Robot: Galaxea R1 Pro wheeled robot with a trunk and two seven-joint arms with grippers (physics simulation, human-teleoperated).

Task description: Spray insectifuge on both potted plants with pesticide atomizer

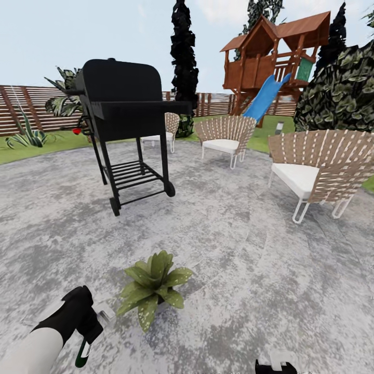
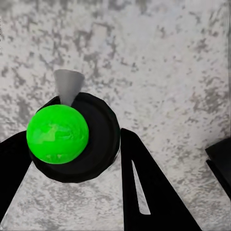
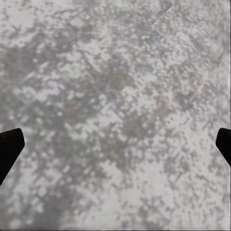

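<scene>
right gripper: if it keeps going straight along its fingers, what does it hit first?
The grey paving, most likely. The right gripper points at bare speckled stone, fingers spread wide at the frame edges, nothing between them. How far off the ground lies is unclear.

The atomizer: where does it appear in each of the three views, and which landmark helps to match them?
Head view: the atomizer is low at the left, held in the left gripper, beside the potted plant.
Left wrist view: it sits left of centre, between the two dark fingers, green spot toward the camera.
Right wrist view: it is not in this picture.
Shared landmark: the mottled grey paving.
</scene>
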